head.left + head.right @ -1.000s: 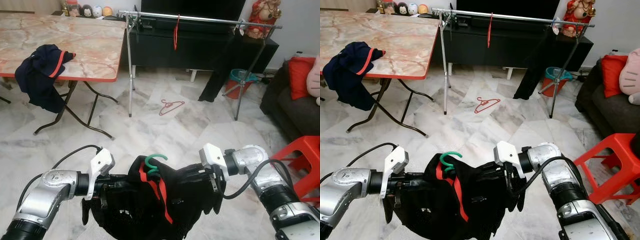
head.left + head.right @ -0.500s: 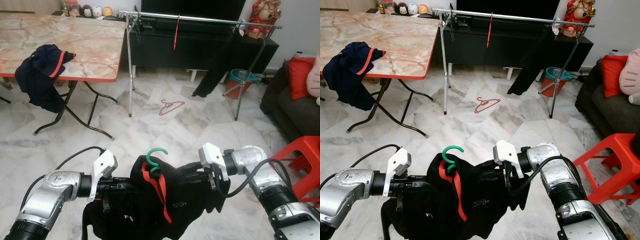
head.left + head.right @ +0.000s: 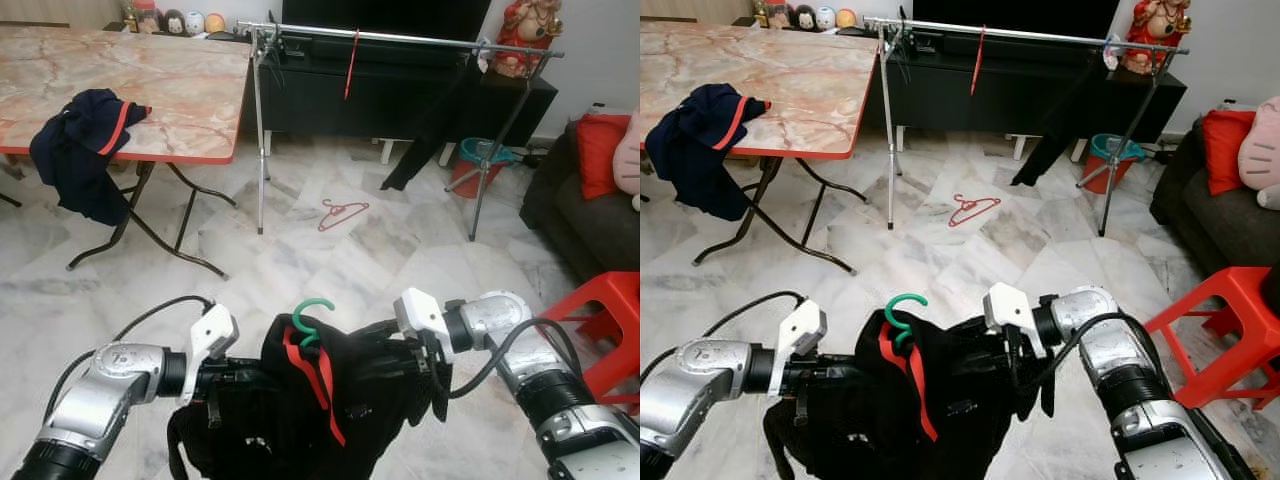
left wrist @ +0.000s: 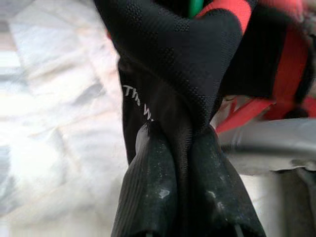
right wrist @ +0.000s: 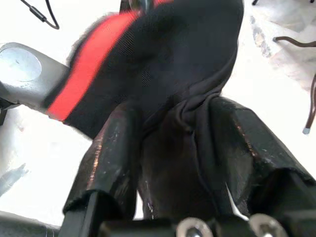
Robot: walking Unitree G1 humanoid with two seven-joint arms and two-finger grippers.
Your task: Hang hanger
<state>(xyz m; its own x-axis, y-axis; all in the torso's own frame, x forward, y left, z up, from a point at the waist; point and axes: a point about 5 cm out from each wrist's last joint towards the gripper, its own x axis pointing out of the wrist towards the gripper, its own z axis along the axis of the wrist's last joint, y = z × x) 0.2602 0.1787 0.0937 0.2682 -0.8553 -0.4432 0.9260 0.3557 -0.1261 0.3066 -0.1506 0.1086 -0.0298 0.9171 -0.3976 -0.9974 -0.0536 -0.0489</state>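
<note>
Both arms are held out low in front of the robot, carrying between them a black garment (image 3: 320, 405) with red trim that is already threaded on a green hanger (image 3: 312, 318), whose hook pokes up from the collar midway between the two grippers. The left gripper (image 4: 180, 148) has its jaws pinched narrow on a fold of the black cloth at the garment's left shoulder, and the right gripper (image 5: 173, 123) has its jaws closed on a bunch of the same cloth at the right shoulder, so the load hangs spread between them well above the marble floor (image 3: 330, 270). The clothes rail (image 3: 400, 38) stands far across the room, well apart from the robot, in front of a black cabinet (image 3: 400, 95); a red hanger (image 3: 351, 62) and a dark garment (image 3: 430, 130) are on it already, and another red hanger (image 3: 342, 212) lies on the floor beneath. To the left, a desk (image 3: 180, 90) with a marbled top carries a second dark garment (image 3: 85, 145) draped over its near edge. On the right are a dark sofa (image 3: 580, 210) and a red stool (image 3: 605, 310). As far as can be judged, dressing the hanger and lifting it are done; what is left is most of the job: crossing the open floor to the rail, raising the garment high enough, and getting the green hook over the bar before both grips let go.
</note>
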